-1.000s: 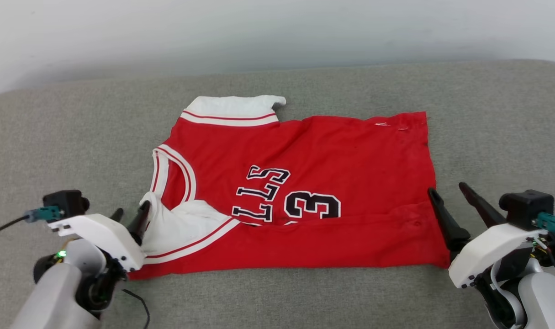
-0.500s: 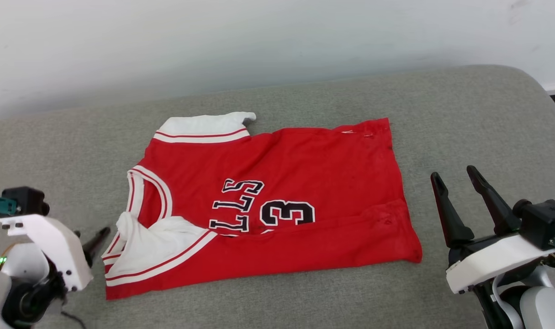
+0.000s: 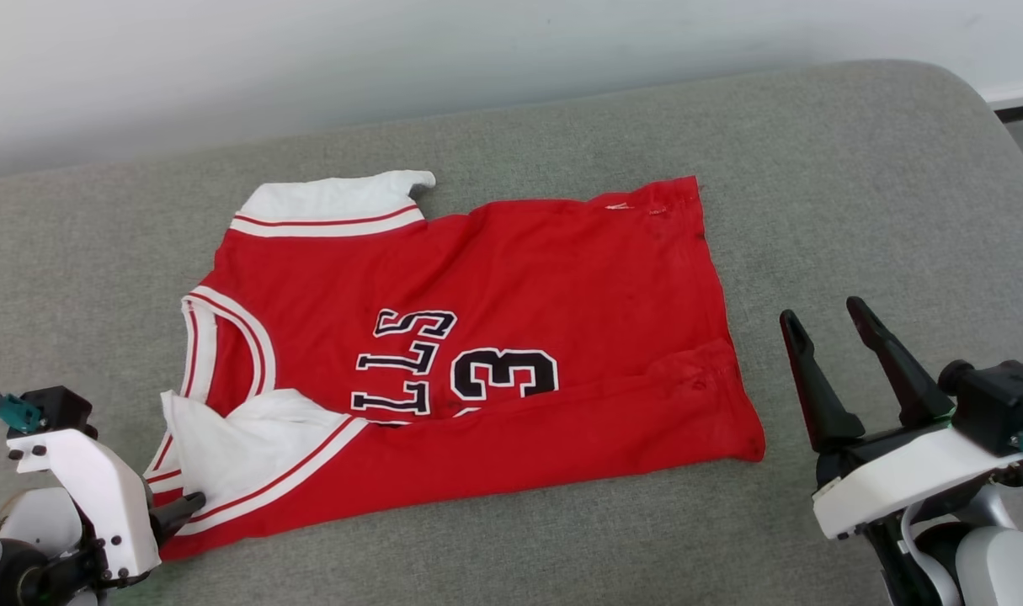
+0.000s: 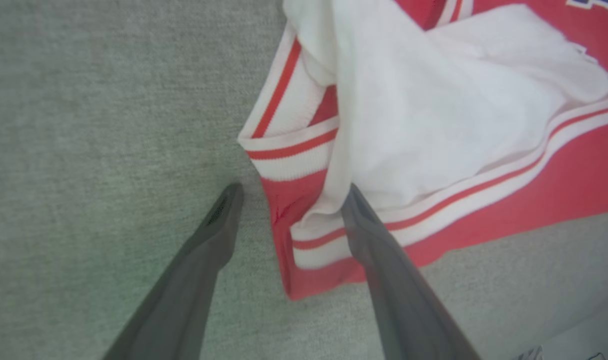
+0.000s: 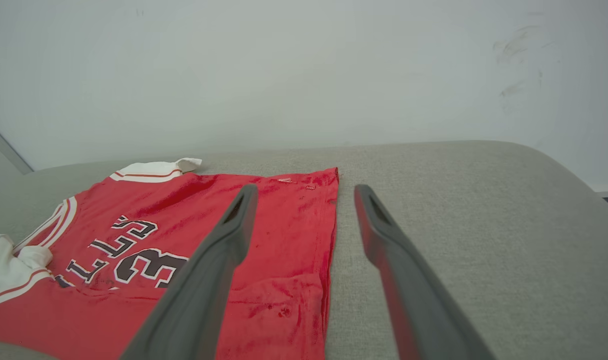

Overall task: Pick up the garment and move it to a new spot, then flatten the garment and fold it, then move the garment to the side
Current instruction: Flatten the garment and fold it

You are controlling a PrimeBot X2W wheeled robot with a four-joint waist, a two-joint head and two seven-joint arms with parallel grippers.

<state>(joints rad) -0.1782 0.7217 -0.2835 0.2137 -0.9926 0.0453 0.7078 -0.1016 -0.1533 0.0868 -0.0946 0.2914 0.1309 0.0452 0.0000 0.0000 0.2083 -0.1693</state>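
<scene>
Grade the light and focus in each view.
Head view: soft, even light, no glare, lettering on the garment crisp. Left wrist view: left gripper soft-edged up close, white sleeve nearly washed out. Right wrist view: right gripper blurred at close range, garment and smudged wall sharper.

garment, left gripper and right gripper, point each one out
garment (image 3: 562,269): head view, on the plain red cloth above the number.
left gripper (image 4: 292,189): left wrist view, midway between its fingertips, over the garment's corner.
right gripper (image 3: 822,310): head view, midway between its spread fingertips.
</scene>
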